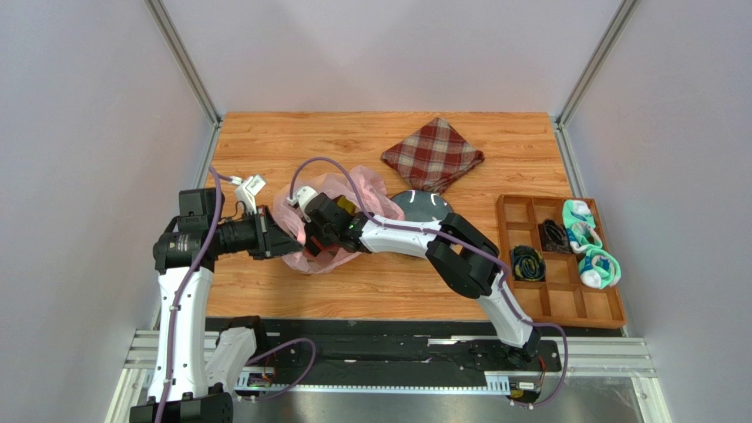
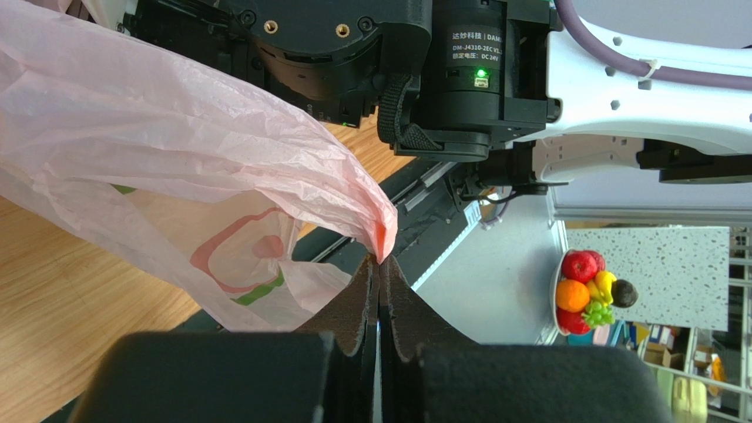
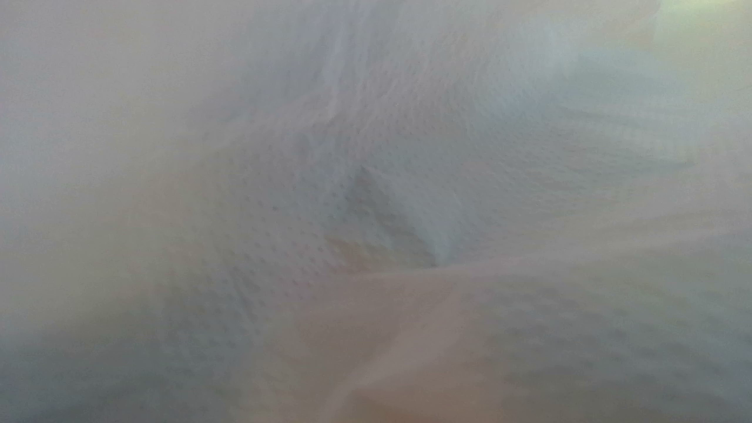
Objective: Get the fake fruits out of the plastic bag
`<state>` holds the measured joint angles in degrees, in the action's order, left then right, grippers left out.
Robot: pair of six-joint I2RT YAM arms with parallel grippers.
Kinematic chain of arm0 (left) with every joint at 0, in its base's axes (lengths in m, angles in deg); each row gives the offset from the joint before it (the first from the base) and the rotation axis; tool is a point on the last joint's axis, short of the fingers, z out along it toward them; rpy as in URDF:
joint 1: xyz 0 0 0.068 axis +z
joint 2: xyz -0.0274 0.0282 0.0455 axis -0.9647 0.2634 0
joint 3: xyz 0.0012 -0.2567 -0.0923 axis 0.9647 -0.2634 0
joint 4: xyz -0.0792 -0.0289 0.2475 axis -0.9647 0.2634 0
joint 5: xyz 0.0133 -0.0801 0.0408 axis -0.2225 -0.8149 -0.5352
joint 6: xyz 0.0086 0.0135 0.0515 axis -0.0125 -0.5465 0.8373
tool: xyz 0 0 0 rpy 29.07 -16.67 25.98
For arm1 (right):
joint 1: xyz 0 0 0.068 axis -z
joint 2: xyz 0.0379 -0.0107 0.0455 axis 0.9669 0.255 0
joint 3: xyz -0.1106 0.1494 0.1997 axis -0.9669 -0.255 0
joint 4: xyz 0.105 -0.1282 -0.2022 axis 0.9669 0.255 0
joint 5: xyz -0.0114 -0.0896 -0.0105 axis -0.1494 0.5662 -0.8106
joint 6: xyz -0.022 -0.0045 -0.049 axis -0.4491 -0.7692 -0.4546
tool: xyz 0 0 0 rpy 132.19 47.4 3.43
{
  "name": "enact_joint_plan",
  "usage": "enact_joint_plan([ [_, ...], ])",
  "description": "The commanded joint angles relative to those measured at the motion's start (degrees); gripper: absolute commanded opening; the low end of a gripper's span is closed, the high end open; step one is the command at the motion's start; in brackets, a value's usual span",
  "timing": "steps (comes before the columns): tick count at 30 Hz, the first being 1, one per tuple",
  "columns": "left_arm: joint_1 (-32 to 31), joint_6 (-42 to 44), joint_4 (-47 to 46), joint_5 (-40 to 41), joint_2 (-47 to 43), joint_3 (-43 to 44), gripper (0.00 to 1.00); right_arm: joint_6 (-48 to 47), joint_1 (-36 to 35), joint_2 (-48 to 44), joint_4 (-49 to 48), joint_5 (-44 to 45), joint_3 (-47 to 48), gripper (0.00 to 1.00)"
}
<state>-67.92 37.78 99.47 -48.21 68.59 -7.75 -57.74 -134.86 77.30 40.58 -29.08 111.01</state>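
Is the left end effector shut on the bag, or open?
Shut: the left end effector is closed tight, pinching a fold of the plastic bag.

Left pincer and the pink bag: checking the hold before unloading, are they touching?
Touching. The left wrist view shows the left pincer shut on a pinched fold of the plastic bag.

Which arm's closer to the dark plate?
Right. Its forearm passes over the dark plate; the left gripper pinches the pink bag left of it.

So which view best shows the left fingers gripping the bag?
Left wrist: the left fingers shut on a fold of the plastic bag, close up. Top external shows it small; right wrist, only blurred plastic.
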Motion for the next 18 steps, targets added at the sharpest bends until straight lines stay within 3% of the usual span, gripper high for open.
enact_joint_plan([
  [1, 0.49, 0.56, -0.97, -0.81, -0.57, 0.94, 0.00, -5.06, 0.57, 1.42, 4.34, 4.85, -1.87, 0.90],
  [3, 0.40, 0.56, -0.97, -0.99, -0.66, 1.03, 0.00, -5.41, 0.92, 2.21, 8.72, 2.41, -0.91, 1.00],
  [6, 0.40, 0.03, -2.10, -1.51, -0.39, 0.85, 0.00, -4.98, 0.84, 3.45, 12.87, -4.19, -2.47, 0.94],
  [10, 0.40, 0.29, -1.94, -1.43, -0.83, 2.08, 0.00, -4.53, 0.75, 1.44, 13.92, -8.33, -6.61, 0.45],
  [11, 0.49, 0.38, -1.76, -1.34, -1.09, 2.08, 0.00, -4.97, 0.75, 1.17, 14.19, -8.42, -7.40, 0.44],
  [12, 0.40, 0.47, -1.76, -1.43, -1.01, 2.00, 0.00, -5.49, 0.75, 0.99, 14.36, -8.68, -7.75, 0.50],
  [13, 0.40, 0.56, -1.84, -1.51, -1.10, 1.73, 0.00, -6.89, 0.75, 0.90, 14.63, -7.99, -8.37, 0.78],
  [15, 0.49, 0.21, -2.37, -1.78, -1.18, 1.29, 0.00, -9.09, 1.10, 0.55, 14.10, -7.71, -8.72, 0.90],
  [17, 0.49, -0.49, -3.34, -1.69, -1.36, 0.85, 0.00, -12.77, 1.71, 0.81, 15.49, -9.20, -7.94, 0.76],
  [18, 0.40, -0.50, -3.86, -1.69, -1.53, 0.68, 0.00, -13.58, 2.33, 0.38, 15.51, -9.12, -7.85, 0.58],
])
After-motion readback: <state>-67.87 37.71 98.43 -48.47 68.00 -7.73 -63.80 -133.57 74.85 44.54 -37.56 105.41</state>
